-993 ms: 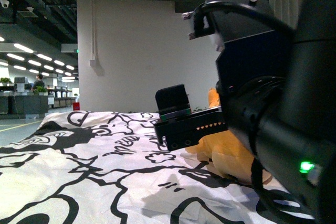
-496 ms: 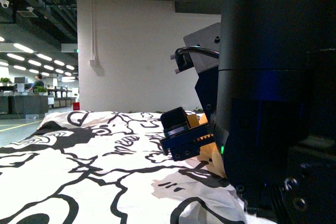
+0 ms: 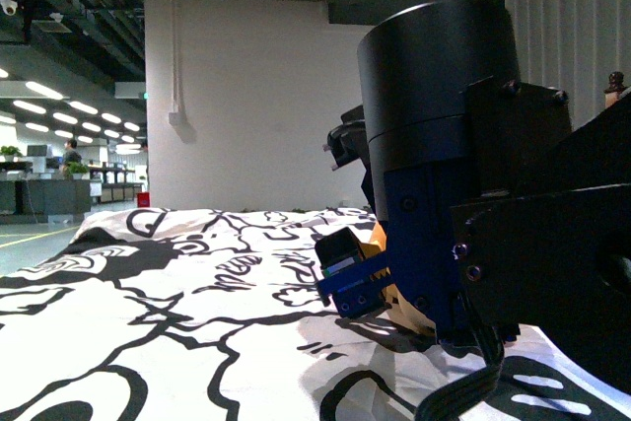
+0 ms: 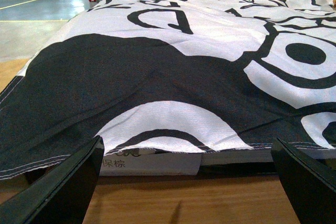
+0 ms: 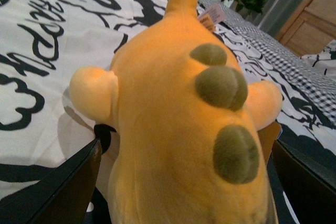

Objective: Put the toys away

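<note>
Far off on the left an office hall [image 3: 69, 160] runs back under rows of ceiling lights, and a white wall [image 3: 246, 105] closes the middle of the room. Nearer, a bed cover [image 3: 148, 313] printed with bold black-and-white cartoon shapes spreads across the bed. The left claw [image 4: 185, 145] hangs low at the cover's hemmed edge, its two black fingers [image 4: 63, 187] spread wide with nothing between them. Under the hem I can see a white mattress label [image 4: 152, 163] and a brown wooden board [image 4: 184, 198].

Further right, the right arm [image 3: 463, 175] fills much of the front view, bent down onto the cover. The right claw [image 5: 186, 145] is spread open on either side of the orange-yellow plush animal [image 5: 178, 114]. The plush lies on the cover with three olive spots along its back. Whether the fingers touch it I cannot tell. A pale curtain [image 3: 562, 17] hangs at the far right.
</note>
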Controlling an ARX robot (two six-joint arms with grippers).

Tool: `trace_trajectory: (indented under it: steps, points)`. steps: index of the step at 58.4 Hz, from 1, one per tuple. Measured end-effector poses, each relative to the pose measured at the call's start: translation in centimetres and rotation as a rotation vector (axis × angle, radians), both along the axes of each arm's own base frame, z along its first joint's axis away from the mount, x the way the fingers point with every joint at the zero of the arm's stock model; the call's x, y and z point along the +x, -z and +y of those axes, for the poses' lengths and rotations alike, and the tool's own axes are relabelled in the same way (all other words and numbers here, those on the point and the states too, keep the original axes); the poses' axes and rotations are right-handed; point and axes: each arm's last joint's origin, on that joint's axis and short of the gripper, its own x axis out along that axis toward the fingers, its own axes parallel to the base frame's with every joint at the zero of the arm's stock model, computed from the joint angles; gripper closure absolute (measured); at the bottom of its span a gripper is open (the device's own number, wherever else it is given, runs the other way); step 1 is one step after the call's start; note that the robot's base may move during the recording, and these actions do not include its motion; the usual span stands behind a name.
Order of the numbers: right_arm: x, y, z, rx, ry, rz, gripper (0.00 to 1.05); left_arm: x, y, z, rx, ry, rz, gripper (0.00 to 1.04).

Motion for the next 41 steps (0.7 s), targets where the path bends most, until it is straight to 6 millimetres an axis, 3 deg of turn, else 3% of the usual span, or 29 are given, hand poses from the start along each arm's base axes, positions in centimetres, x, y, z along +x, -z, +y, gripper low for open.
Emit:
trace_trajectory:
  steps: [33,41]
  points:
    - [1.9,0.0,-0.5,0.0,0.093,0.093,0.07,0.0,0.0,0.0,0.0,0.0,0.0,0.06]
    - [1.9,-0.1,-0.5,0.003,0.093,0.09,0.29,0.0,0.0,0.0,0.0,0.0,0.0,0.06]
